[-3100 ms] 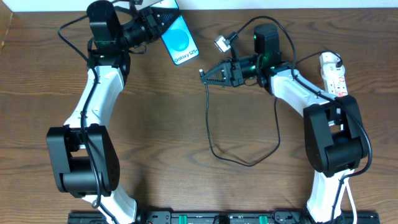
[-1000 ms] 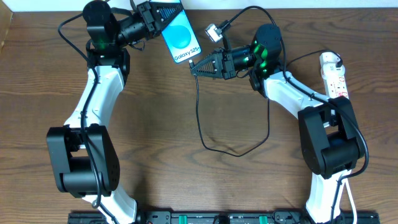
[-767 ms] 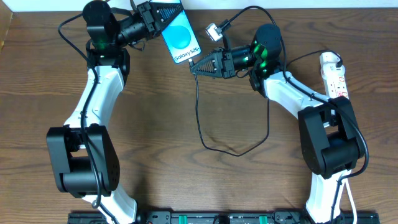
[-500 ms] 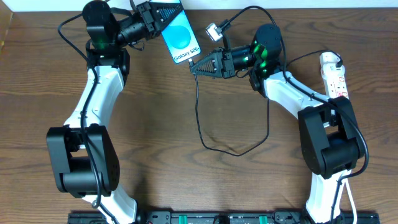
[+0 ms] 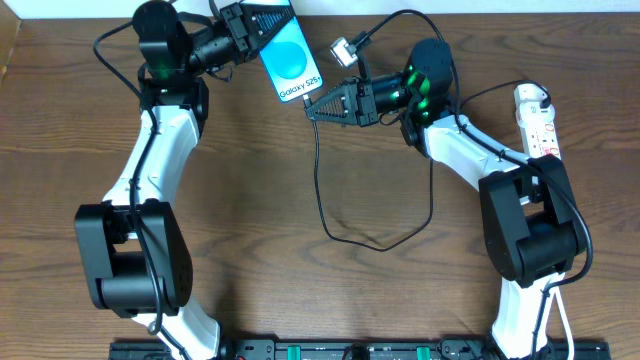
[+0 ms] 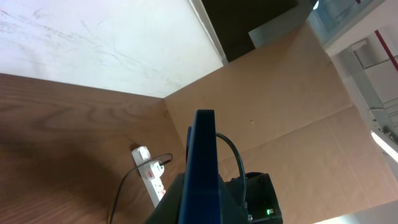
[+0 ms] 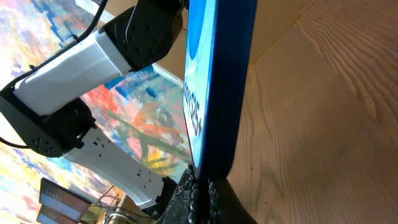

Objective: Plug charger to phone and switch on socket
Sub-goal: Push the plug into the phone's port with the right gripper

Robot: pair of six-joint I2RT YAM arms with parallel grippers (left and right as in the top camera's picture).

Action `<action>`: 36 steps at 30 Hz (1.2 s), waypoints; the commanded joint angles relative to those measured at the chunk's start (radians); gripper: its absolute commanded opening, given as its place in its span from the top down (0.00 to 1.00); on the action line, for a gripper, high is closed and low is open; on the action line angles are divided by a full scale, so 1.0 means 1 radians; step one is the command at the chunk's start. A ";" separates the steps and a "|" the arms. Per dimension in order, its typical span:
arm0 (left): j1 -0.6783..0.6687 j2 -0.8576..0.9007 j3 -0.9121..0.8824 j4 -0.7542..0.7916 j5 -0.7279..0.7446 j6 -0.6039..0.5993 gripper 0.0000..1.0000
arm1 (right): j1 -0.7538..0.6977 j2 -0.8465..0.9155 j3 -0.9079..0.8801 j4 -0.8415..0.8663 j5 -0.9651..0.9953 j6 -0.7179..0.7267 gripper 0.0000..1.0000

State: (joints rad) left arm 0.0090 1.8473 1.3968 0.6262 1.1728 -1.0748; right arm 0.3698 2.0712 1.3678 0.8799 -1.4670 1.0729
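Note:
My left gripper [image 5: 270, 27] is shut on the top end of the phone [image 5: 291, 62] and holds it tilted above the table's far edge, blue "Galaxy S25" screen up. My right gripper [image 5: 312, 107] is shut on the connector tip of the charger [image 5: 322, 190], pressed against the phone's lower end. In the right wrist view the fingers [image 7: 205, 190] meet the phone's bottom edge [image 7: 219, 93]. In the left wrist view the phone [image 6: 202, 155] is edge-on. The black cable loops over the table toward the white socket [image 5: 537, 120], which also shows in the left wrist view [image 6: 151, 177].
A grey camera with a black cable [image 5: 343, 50] sits above the right wrist. The socket's white cord [image 5: 561, 320] runs down the right side. Cardboard panels [image 6: 280, 106] stand at the table's left and right sides. Both arm bases sit at the front edge.
Since three seconds ago my right gripper moved left and up with the cable tip to the phone's lower end. Nothing has visibly moved over the last second.

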 commanded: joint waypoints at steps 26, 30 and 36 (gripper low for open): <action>-0.045 -0.024 0.005 0.004 0.078 0.050 0.93 | -0.002 0.007 0.004 0.003 0.025 0.008 0.99; -0.045 -0.024 0.004 0.004 0.109 0.061 0.93 | -0.002 0.007 0.004 0.003 0.025 0.007 0.99; -0.045 -0.024 0.000 0.003 0.164 0.101 0.93 | -0.002 0.007 0.004 0.003 0.052 0.008 0.99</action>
State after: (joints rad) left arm -0.0154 1.8473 1.3968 0.6277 1.2320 -1.0080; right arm 0.3717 2.0712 1.3647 0.8772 -1.5063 1.0733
